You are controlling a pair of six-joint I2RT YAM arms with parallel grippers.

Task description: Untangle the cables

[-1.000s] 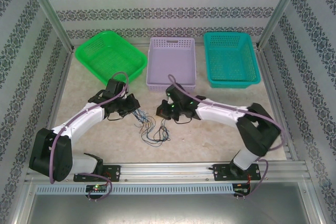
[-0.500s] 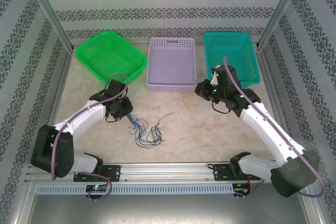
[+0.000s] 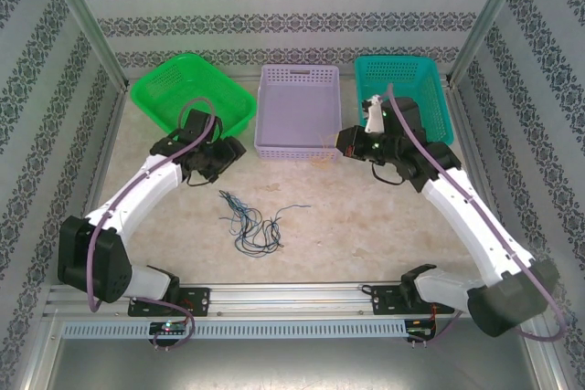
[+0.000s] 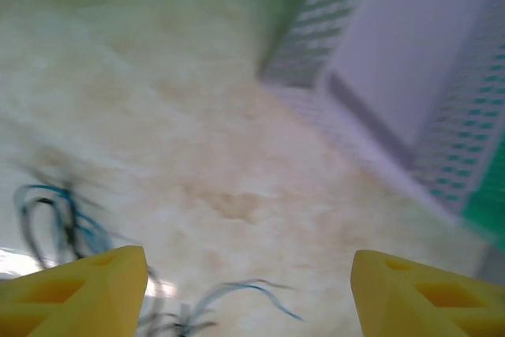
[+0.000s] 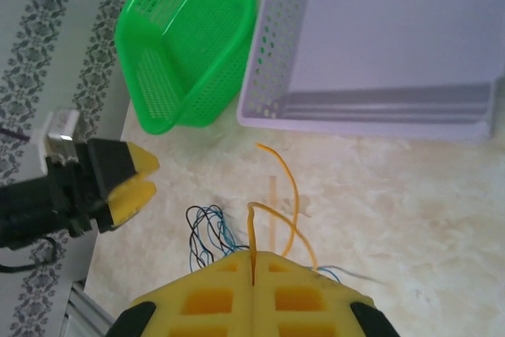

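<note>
Right gripper (image 5: 252,258) pinches yellow cable (image 5: 294,195); other cables (image 3: 259,235) well apart.

- Arms (image 3: 137,194) are showing white shells and black joints.
- Purple cable (image 3: 90,280) is looping behind each hand (image 3: 232,147).
- Fingers (image 5: 229,278) are showing yellow, with square pockets.

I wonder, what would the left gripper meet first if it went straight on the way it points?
The left gripper would probably reach bare table first, short of the lavender basket, though depth is unclear.
</note>
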